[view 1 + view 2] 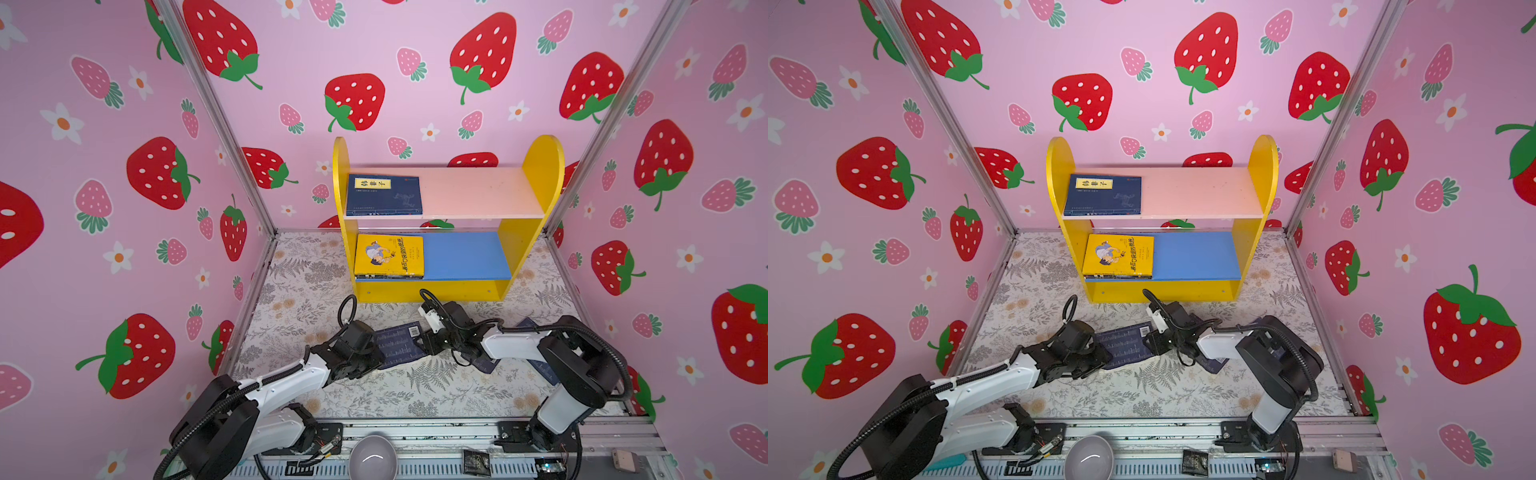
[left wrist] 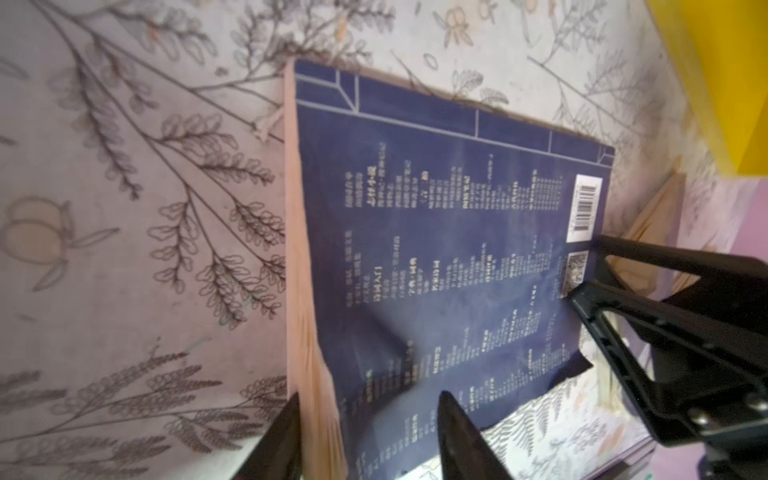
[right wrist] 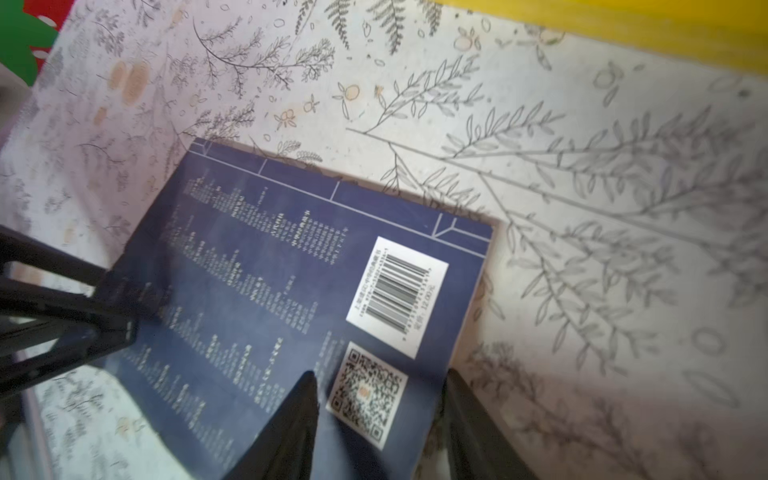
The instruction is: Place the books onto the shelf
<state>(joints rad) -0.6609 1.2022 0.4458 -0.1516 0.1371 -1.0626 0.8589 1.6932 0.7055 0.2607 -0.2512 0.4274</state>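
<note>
Navy book (image 2: 436,249), left jaws and right jaws astride opposite edges, grip unclear.

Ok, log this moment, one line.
left hand: open, astride navy book | right hand: open, astride same book | shelf holds yellow book

Both top views are brightly and evenly lit from above – only soft shadows are cast on the floral mat (image 1: 415,395), and the strawberry-print walls (image 1: 395,50) are bowed by wide-angle distortion. The wrist views are dimmer: print on the navy book (image 2: 436,249) is smeared, and the mat's edges are blurred.
</note>
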